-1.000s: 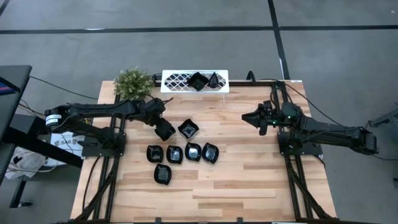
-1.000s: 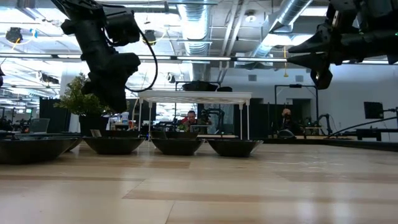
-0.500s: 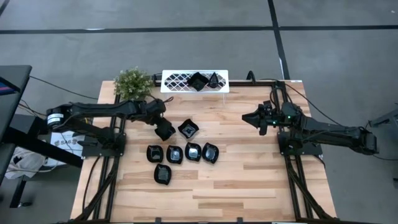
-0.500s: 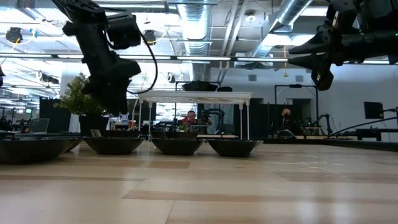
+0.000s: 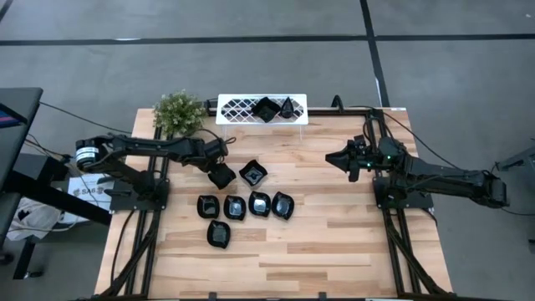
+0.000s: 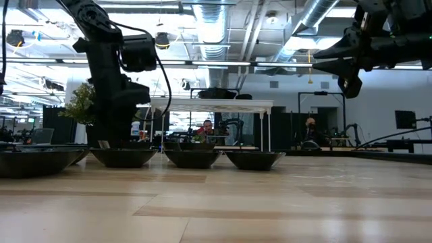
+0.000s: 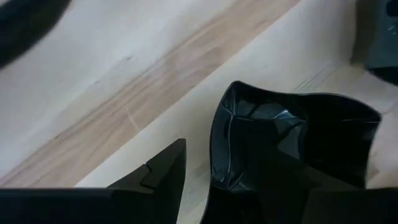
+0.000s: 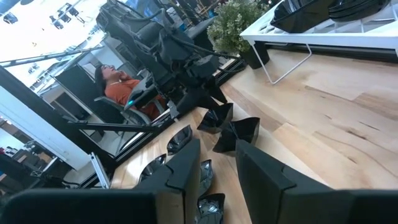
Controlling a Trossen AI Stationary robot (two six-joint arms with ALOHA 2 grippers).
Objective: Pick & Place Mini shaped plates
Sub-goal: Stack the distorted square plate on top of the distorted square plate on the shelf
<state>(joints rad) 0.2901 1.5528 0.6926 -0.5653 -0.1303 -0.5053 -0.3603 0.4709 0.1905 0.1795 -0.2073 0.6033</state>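
On the table's left half, the left gripper (image 5: pixel 222 174) stands with jaws spread just beside a square plate (image 5: pixel 252 174), not gripping it. The right gripper (image 5: pixel 333 156), parted, hovers well apart. Contact is unclear.

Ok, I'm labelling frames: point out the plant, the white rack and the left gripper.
plant (image 5: pixel 179 111), high view, middle of its foliage.
white rack (image 5: pixel 236 107), high view, bare lattice.
left gripper (image 5: pixel 222 176), high view, between its fingertips.
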